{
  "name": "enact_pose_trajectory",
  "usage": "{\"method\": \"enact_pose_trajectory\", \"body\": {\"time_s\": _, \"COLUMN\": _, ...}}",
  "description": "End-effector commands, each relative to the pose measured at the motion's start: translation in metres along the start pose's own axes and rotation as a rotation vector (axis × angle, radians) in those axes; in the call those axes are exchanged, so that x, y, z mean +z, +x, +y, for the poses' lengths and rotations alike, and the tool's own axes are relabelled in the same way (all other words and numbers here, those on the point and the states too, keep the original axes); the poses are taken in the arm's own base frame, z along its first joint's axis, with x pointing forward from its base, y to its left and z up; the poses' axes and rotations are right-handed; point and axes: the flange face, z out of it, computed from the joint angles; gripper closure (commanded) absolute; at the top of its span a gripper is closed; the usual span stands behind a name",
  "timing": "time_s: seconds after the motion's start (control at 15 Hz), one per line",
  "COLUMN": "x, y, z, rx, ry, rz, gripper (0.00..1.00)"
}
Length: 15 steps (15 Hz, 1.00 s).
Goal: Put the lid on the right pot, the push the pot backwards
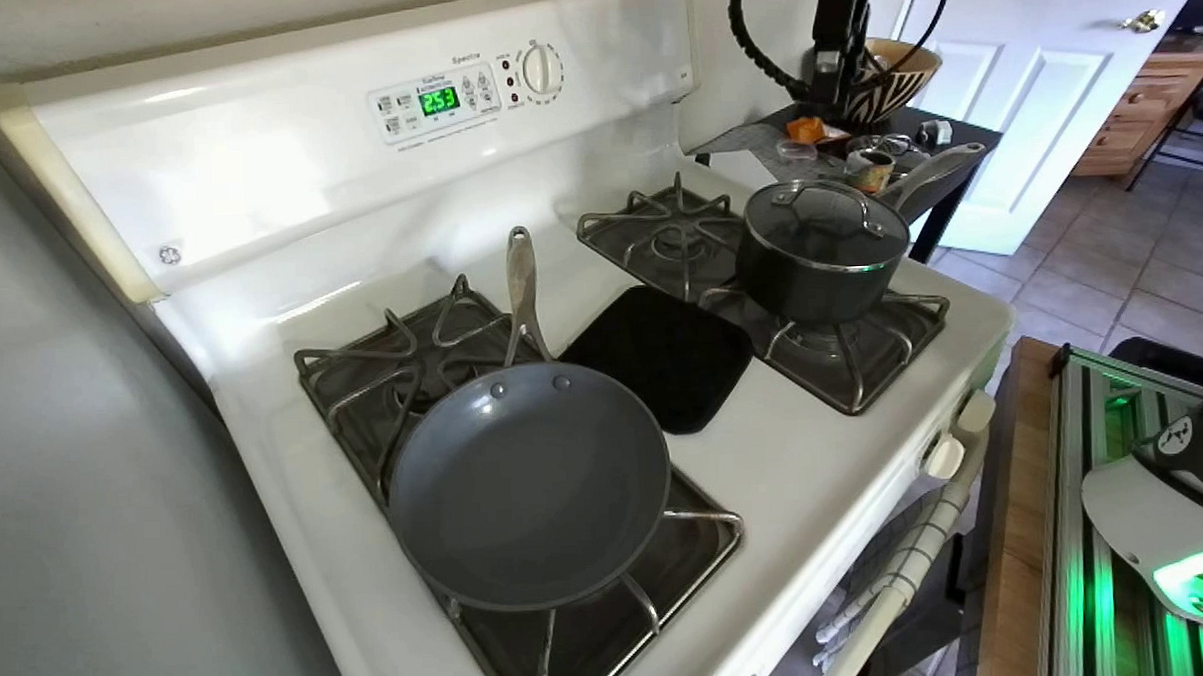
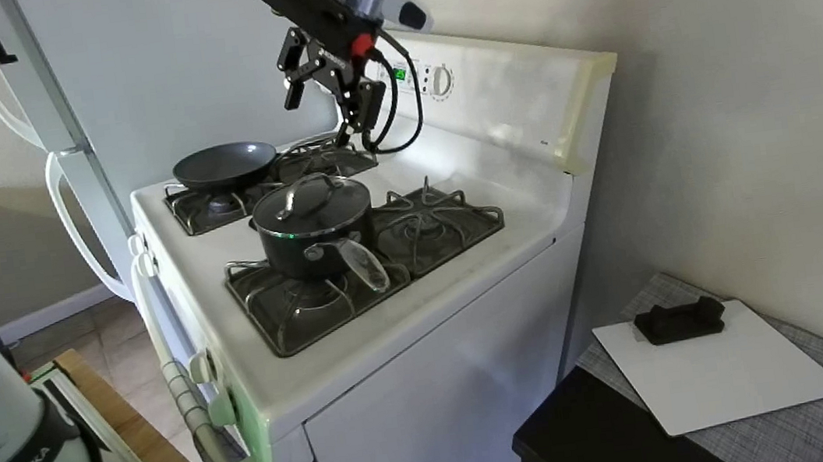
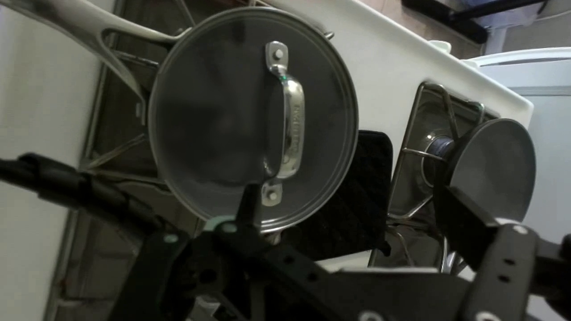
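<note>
Jaws spread wide on the gripper (image 2: 318, 121), up in the air! Below them and apart, though the gap's hard to judge, there's the lid (image 3: 214, 118), resting on the pot (image 2: 290, 255), and the frying pan (image 1: 527, 491) farther off across the stove (image 1: 776, 472).

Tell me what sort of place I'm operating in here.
Most likely a home kitchen: there's a white gas stove carrying a frying pan and a lidded saucepan, with what looks like a refrigerator beside it.
</note>
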Motion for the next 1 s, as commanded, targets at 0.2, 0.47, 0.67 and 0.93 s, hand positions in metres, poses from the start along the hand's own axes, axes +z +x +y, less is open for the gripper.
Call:
{"method": "enact_pose_trajectory", "body": {"time_s": 0.2, "x": -0.027, "y": -0.054, "z": -0.036, "rx": -0.163, "ry": -0.292, "rz": 0.12, "gripper": 0.0}}
{"method": "enact_pose_trajectory", "body": {"time_s": 0.47, "x": -0.034, "y": -0.047, "z": -0.036, "rx": -0.142, "ry": -0.267, "rz": 0.111, "gripper": 0.0}}
{"method": "enact_pose_trajectory", "body": {"time_s": 0.67, "x": -0.031, "y": -0.05, "z": -0.036, "rx": -0.145, "ry": -0.269, "rz": 0.111, "gripper": 0.0}}
{"method": "enact_pose_trajectory", "body": {"time_s": 0.93, "x": -0.037, "y": -0.064, "z": -0.05, "rx": -0.394, "ry": -0.353, "rz": 0.088, "gripper": 0.0}}
